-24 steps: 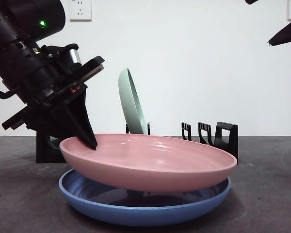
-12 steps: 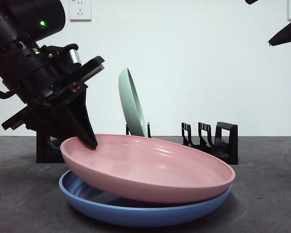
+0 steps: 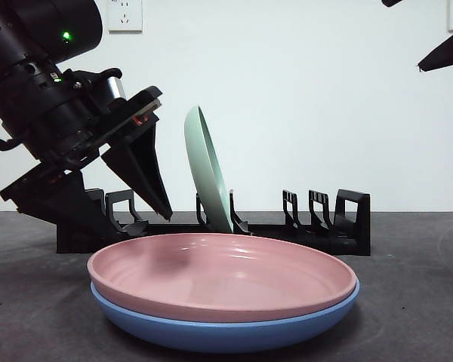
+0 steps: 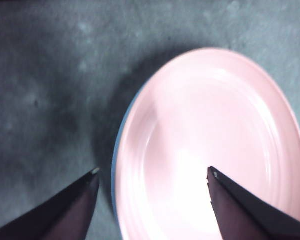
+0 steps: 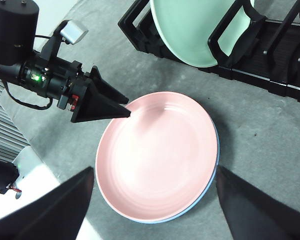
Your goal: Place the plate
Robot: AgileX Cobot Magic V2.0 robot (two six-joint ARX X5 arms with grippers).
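The pink plate (image 3: 223, 275) lies nested in the blue plate (image 3: 226, 324); the left gripper (image 3: 147, 204), fingers (image 3: 152, 185) apart, hovers above its rim.

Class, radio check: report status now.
Left gripper open above pink plate's rim. Pink plate nested in blue plate. Right gripper open, high. Nothing in the way.

Pink plate (image 3: 223, 275): shallow, glossy, round, lying level and upright.
Position: nested inside the blue plate (image 3: 211, 332), on the dark surface (image 3: 408, 302).
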